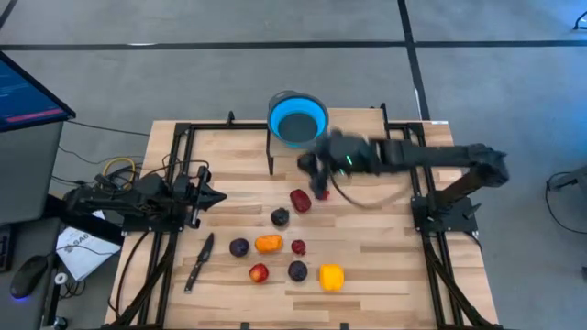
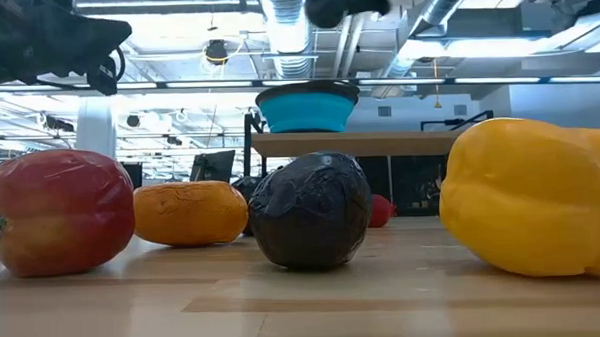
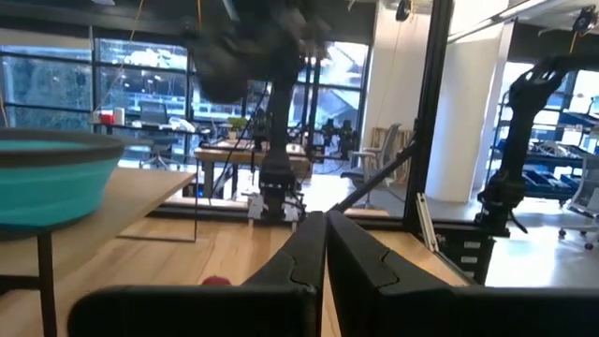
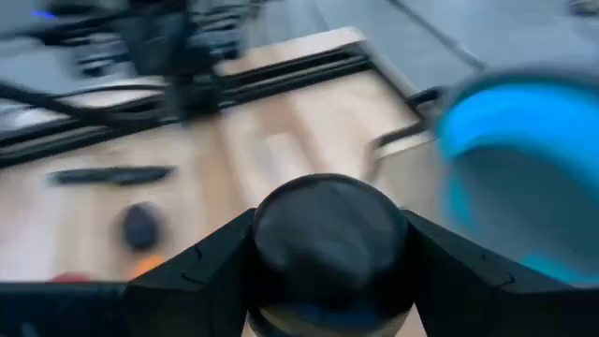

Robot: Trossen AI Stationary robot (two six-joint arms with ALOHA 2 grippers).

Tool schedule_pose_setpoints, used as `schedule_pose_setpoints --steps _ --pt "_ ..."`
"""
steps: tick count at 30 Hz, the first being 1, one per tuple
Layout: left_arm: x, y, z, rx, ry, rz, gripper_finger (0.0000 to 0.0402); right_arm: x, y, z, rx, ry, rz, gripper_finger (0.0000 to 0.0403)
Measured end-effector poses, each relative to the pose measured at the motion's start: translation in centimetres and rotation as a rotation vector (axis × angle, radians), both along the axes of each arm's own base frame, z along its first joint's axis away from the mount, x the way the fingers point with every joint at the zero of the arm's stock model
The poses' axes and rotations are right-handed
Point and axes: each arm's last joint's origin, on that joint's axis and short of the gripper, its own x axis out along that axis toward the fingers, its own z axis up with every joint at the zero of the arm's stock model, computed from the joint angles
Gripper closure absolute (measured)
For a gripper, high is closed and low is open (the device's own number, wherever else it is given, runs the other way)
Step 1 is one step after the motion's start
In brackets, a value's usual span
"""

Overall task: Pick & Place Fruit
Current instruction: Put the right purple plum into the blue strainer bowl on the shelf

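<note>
1. We see the table [image 1: 367, 266] with the blue bowl [image 1: 298, 117] raised at its 12 o'clock edge.
2. Our right gripper [image 4: 328, 257] hangs just below the bowl, its fingers clamped on a dark purple fruit [image 4: 328, 239].
3. Our left gripper [image 1: 218, 197] waits at the table's 9 o'clock side, fingers pressed together and holding nothing.
4. The remaining fruit lie from the centre toward 6 o'clock: a yellow piece [image 1: 331, 276], an orange piece [image 1: 268, 243], red pieces [image 1: 300, 200] and purple pieces [image 1: 280, 217].
5. A dark knife [image 1: 199, 261] lies at about 7 o'clock.
</note>
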Motion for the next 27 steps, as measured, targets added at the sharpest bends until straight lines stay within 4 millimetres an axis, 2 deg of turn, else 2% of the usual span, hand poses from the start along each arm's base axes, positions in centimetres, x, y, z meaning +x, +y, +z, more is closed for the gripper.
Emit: schedule_pose_setpoints --steps 4,6,10,13,19,27 --pt "0.3 0.0 -0.3 0.001 0.04 0.0 0.0394 2.2 -5.7 2.2 -0.034 0.024 -0.056 0.0175" --pt "0.5 0.0 -0.5 0.001 0.059 0.0 0.0394 3.1 -8.8 2.3 0.01 0.028 -0.067 0.0175" --pt "0.8 0.0 -0.7 0.002 0.093 0.0 0.0394 4.6 -14.0 0.3 0.093 0.086 -0.1 0.0173" --pt "1.0 0.0 -0.8 0.002 0.105 0.0 0.0394 5.4 -16.7 -2.1 0.131 0.148 -0.141 0.0173" --pt "1.3 0.0 -0.7 0.002 0.092 0.0 0.0394 6.1 -19.6 -5.6 0.174 0.227 -0.193 0.0171" --pt "1.4 0.0 -0.7 0.002 0.095 0.0 0.0394 5.8 -20.2 -5.6 0.161 0.238 -0.193 0.0152"
